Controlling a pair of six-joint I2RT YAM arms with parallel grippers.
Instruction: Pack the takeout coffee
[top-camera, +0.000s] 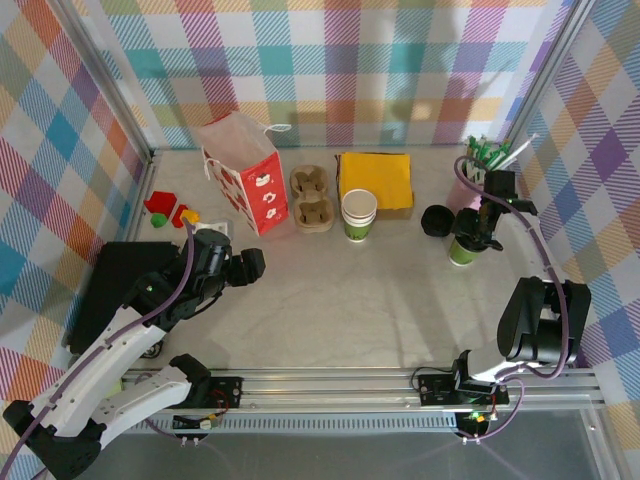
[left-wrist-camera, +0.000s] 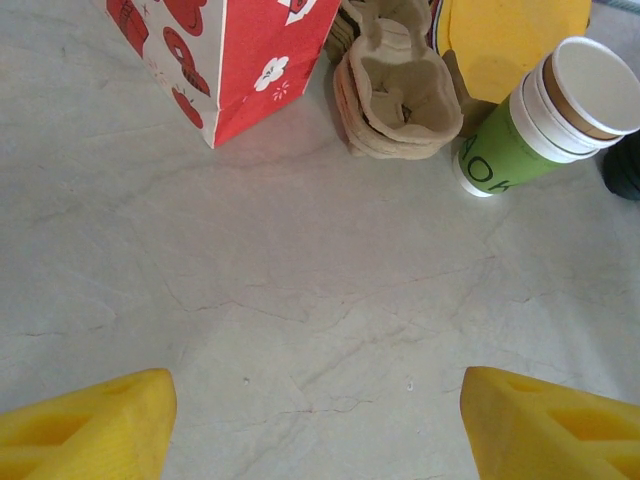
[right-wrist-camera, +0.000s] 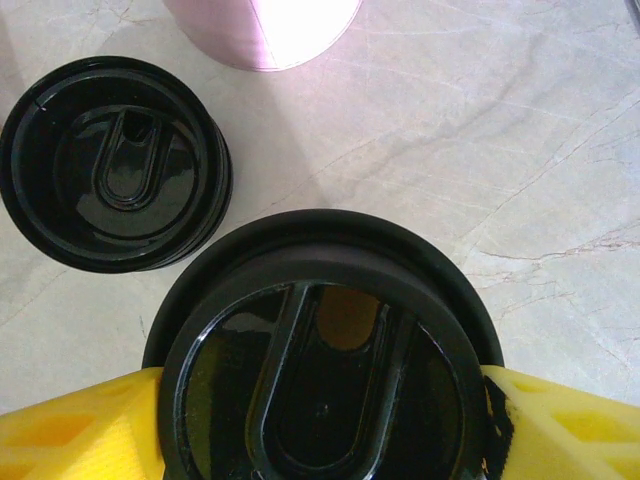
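At the right side of the table (top-camera: 350, 290), my right hand (right-wrist-camera: 320, 405) is open around the lidded takeout coffee (top-camera: 462, 251), which I'd lift dead upright toward an empty well of the pulp carrier (left-wrist-camera: 405, 95) beside the red bag (left-wrist-camera: 230, 60); my left hand (left-wrist-camera: 318, 425) hangs open, holding nothing.

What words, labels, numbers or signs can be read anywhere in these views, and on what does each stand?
"AOH": dark letters, sideways, on the green band of the nested cup stack; the reading is uncertain and it may be part of a longer word.
Red paper bag: a flower and other printed pictures, no words.
Takeout coffee lid and loose black lids: no legible text.
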